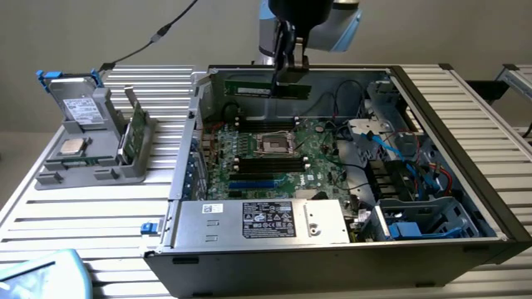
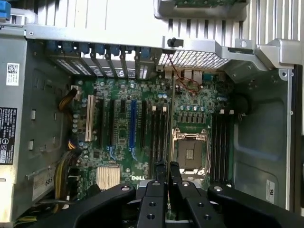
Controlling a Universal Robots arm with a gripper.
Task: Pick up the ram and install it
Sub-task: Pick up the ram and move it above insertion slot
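- While the gripper (image 1: 287,72) clamps it between closed jaws, the ram (image 1: 249,91) hangs level over the rear of the open computer case (image 1: 465,156).
- It appears to be in transit; seating calls for lining its edge up with a memory slot (image 2: 154,133) beside the processor socket (image 2: 192,152).
- From the wrist view it is a thin edge-on line, so which slot lies beneath cannot be told.
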